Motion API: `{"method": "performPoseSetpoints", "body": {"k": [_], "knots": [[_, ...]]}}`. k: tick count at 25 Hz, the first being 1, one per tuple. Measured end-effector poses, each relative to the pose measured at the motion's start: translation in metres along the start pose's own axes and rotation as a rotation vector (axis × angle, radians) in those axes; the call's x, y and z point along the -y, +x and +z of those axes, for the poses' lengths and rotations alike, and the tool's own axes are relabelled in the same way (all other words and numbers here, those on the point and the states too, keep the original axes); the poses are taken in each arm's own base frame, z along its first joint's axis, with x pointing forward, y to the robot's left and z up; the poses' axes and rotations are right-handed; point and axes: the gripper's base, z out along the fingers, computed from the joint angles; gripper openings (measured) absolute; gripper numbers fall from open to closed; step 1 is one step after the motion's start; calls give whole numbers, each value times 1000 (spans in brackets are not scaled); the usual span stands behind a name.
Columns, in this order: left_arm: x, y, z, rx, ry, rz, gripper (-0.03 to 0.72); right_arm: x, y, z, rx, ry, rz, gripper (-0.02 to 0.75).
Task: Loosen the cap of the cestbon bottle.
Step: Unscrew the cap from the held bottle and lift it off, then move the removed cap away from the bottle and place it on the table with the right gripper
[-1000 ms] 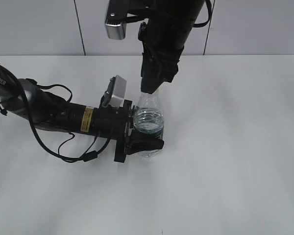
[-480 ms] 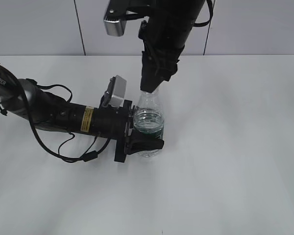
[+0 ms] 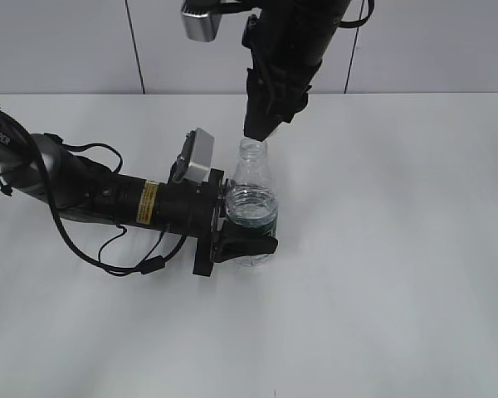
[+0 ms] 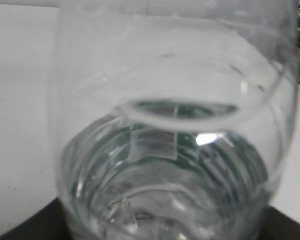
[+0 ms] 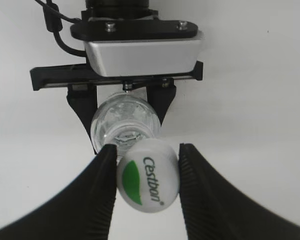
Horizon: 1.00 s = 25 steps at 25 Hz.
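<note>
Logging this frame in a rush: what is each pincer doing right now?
Left pincer: closed on the cestbon bottle, low on its body.
Right pincer: closed on the cap, lifted off the neck.

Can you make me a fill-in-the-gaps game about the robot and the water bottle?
1. The left gripper is shut on the ____, holding it upright on the table.
2. The right gripper holds the cap, which is white with a ____ leaf mark.
3. In the exterior view the neck of the bottle is ____, because the cap is lifted off it.
4. The word printed on the cap is ____.

Missing words: bottle; green; open; Cestbon
</note>
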Motion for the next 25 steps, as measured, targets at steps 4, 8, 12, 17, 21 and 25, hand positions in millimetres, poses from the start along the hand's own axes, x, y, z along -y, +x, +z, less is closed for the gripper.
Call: {"method": "performPoseSetpoints", "body": {"k": [4, 8, 12, 17, 21, 25], "knots": [[0, 0, 0, 1, 0, 0, 407, 1, 2, 0, -25, 16, 45, 290], [0, 0, 0, 1, 0, 0, 407, 6, 3, -6, -39, 53, 104, 289], [0, 0, 0, 1, 0, 0, 407, 14, 8, -13, -61, 110, 211, 288], [0, 0, 0, 1, 0, 1, 407, 33, 37, -21, -97, 175, 459, 288], [0, 0, 0, 1, 0, 1, 407, 53, 77, -33, -80, 204, 709, 288], [0, 0, 0, 3, -2, -1, 407, 68, 124, -40, -49, 196, 947, 288]]}}
